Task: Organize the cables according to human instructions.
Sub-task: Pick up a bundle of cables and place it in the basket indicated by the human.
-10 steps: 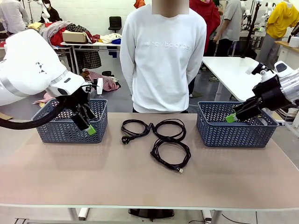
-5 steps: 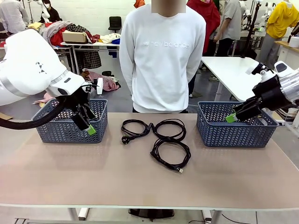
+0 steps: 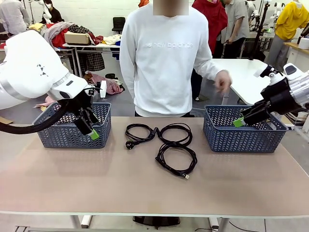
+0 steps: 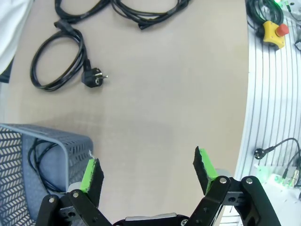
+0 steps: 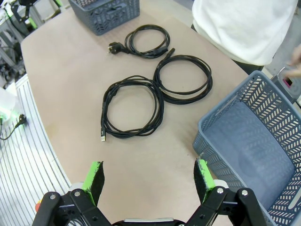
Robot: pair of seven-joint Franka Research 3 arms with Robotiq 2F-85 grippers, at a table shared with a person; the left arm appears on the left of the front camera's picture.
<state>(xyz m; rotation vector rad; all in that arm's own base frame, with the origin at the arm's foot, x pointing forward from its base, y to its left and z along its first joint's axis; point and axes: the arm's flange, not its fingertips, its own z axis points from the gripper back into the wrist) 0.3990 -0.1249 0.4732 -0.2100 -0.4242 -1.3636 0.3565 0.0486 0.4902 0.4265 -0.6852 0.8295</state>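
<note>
The person's hand [image 3: 223, 80] has just come up above the right basket [image 3: 241, 140]; expect an instruction. Your left fingers [image 4: 89, 172] and right fingers [image 5: 94, 175] are spread, empty. Three cables [image 3: 166, 143] lie mid-table [image 3: 145, 193], and a fourth sits in the left basket [image 4: 51, 140].

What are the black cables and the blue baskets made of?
The cables look like rubber or plastic-coated wire: matte black, bending in soft loops. The baskets look like hard plastic: dull blue-grey, with moulded zigzag holes in their walls. That's only a guess from looks.
</note>
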